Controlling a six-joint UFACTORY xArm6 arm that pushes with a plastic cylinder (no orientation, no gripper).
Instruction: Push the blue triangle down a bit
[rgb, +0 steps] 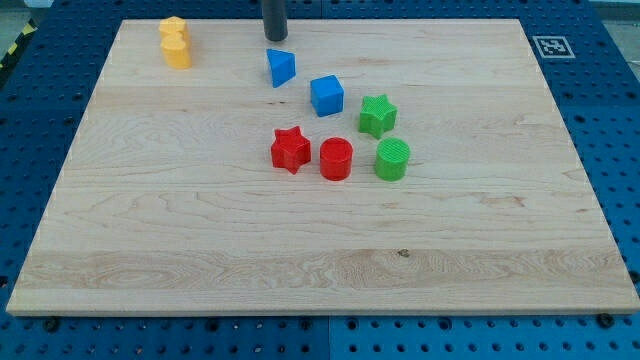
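Note:
The blue triangle (281, 67) lies near the top of the wooden board (200, 220), left of centre. My tip (275, 38) is just above it toward the view's top, slightly to its left, with a small gap between them. A blue cube (326, 95) sits down and to the right of the triangle.
Two yellow blocks (176, 42) stand together at the top left. A green star (377, 115), a green cylinder (392, 159), a red cylinder (336, 159) and a red star (290, 149) cluster below the blue cube. A marker tag (550, 46) is at the top right corner.

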